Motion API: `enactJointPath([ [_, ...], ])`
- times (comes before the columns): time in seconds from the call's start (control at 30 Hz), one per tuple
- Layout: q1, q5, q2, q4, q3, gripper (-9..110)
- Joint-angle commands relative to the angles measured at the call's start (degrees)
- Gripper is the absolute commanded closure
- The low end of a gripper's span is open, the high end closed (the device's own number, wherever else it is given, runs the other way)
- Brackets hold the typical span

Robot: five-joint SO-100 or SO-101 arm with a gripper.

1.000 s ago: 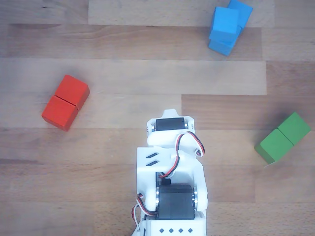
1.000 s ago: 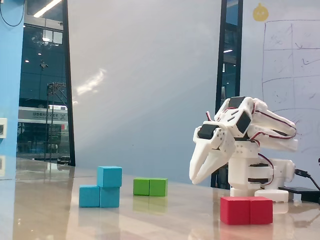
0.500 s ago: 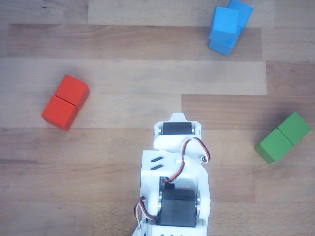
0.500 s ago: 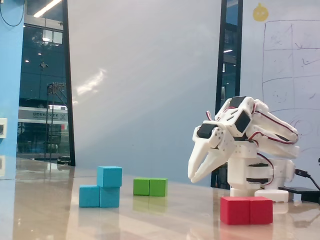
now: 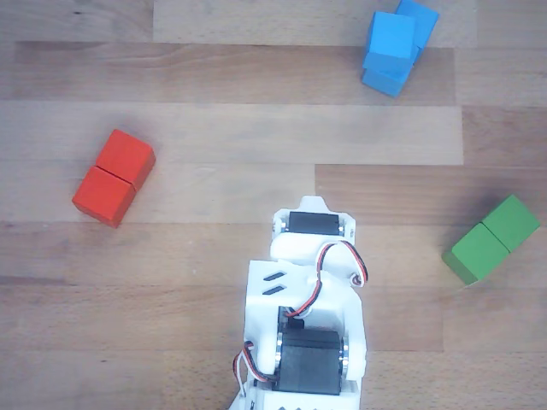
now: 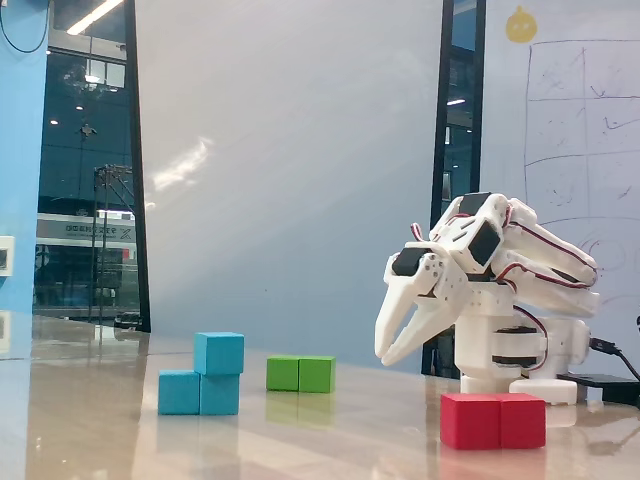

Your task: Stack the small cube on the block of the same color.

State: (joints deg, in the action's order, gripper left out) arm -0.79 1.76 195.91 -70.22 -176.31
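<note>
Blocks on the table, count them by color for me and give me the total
Blue: 2, the small cube sitting on the blue oblong block
Red: 1, the red oblong block
Green: 1, the green oblong block
Total: 4

Light blue on the small cube (image 6: pixel 219 353), plain-faced, matching the blue block (image 6: pixel 198 393) beneath it near the worktop's far edge in the other view. Bright red on the oblong block (image 5: pixel 114 177) toward the left edge there, with a dark seam across the middle. Green on the oblong block (image 5: pixel 492 238) by the right edge, likewise seamed. White on the arm (image 5: pixel 308 316), with black motor housings and red, white and black wires. White on the gripper (image 6: pixel 400 340) too. Pale wood grain in long planks on the worktop (image 5: pixel 214 120).
</note>
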Motion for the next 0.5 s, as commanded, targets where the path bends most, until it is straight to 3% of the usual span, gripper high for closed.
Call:
enactJointPath([
  [0.0,0.0,-1.3,1.8,0.0,0.3,101],
  [0.47,1.8,3.6,1.8,0.1,0.4,101],
])
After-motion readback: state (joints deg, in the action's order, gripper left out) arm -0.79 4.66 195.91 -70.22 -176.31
